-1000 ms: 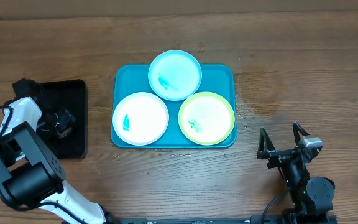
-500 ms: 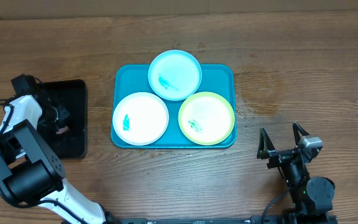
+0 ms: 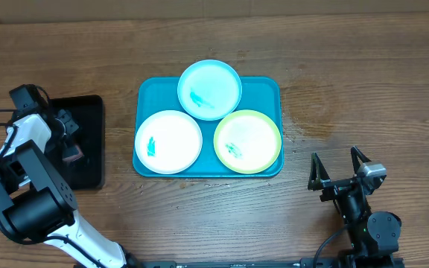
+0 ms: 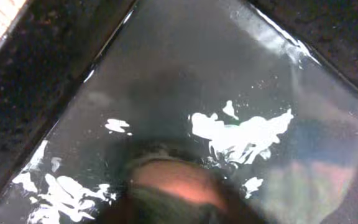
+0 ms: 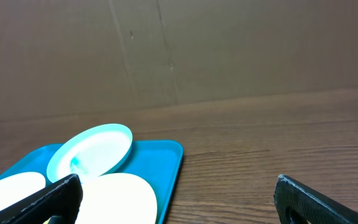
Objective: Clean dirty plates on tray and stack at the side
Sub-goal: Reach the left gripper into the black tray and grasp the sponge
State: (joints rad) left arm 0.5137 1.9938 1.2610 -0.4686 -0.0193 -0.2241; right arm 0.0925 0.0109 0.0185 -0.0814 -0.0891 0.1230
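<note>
While the left gripper [image 3: 69, 141], its grip unreadable, hovers over the black tray [image 3: 88, 112], the turquoise tray [image 3: 146, 88] lies to its fingers' right. The white plate [image 3: 168, 141] is nearest, then the pale blue plate [image 3: 209, 89]. The yellow-green plate [image 3: 247, 141] sits ahead-left of the wide-open right gripper [image 3: 334, 158].

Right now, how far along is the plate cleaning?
Done: nothing. The white plate, pale blue plate and yellow-green plate lie smeared on the tray, none stacked. In hand: left gripper over the black tray, grip unclear; right gripper open, off the tray. To do: wipe and stack all three.
</note>
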